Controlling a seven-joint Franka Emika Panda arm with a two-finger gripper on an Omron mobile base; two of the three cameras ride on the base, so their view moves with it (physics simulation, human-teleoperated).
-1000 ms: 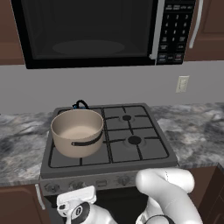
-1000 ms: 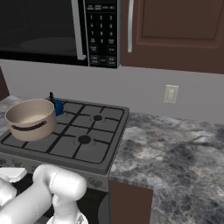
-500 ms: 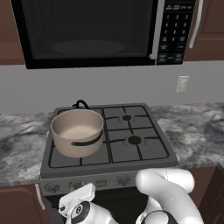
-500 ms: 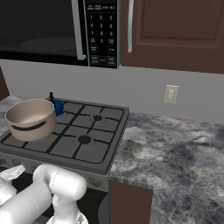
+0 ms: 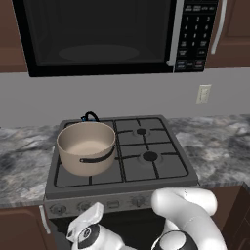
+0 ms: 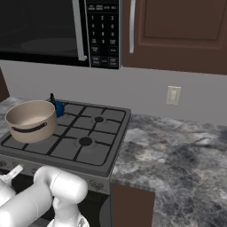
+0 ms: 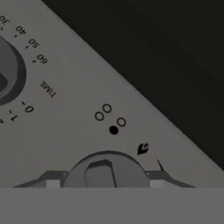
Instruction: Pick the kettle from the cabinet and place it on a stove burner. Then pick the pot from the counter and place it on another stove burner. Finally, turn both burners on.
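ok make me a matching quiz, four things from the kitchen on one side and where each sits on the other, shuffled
Things:
1. pot
2. kettle
3. microwave
4. wall outlet

Places:
A. on the grey wall, right of the stove
B. on the stove's front-left burner
C. mounted above the stove
D. at the stove's back left, behind the pot

Pairs: 1-B, 2-D, 3-C, 4-A
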